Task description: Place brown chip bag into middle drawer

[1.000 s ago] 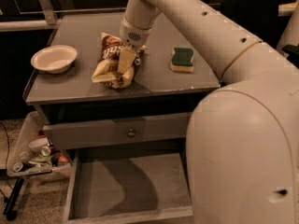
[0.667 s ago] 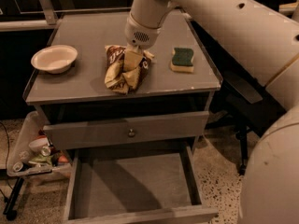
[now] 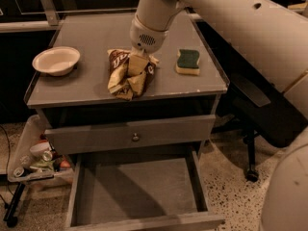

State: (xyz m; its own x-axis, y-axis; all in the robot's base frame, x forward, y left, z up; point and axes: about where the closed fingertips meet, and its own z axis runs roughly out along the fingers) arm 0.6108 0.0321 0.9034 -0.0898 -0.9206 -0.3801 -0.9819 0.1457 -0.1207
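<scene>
Dim room, with a flat grey cabinet top (image 3: 96, 88) on which two loose things lie. One crinkly brown chip bag (image 3: 126, 81), dark brown and tan-yellow, is held just above the top, near the front edge at the middle, bunched and folded so its lettering cannot be read. The gripper (image 3: 137, 64) at the end of one bulky white robot arm (image 3: 231, 13) comes down from above onto the bag's upper middle. It looks clamped on the crumpled foil, with its tips mostly buried in the folds.

Just right of the bag, apart from it, lies one green-and-yellow sponge (image 3: 188, 61). Well to the left stands one shallow cream bowl (image 3: 56, 60).

Two drawers show below. One grey drawer front (image 3: 168, 129) with a single small round knob (image 3: 135, 137) is closed. Beneath it the middle drawer (image 3: 134, 191), a wide grey tray with low walls, stands pulled out; a shadow falls across its floor, and its front edge is cut off by the bottom of the view.

At lower left a clear bin (image 3: 21, 150) holds cans and scraps too jumbled to count. On the right the arm's body hides much of the speckled floor (image 3: 231, 196).
</scene>
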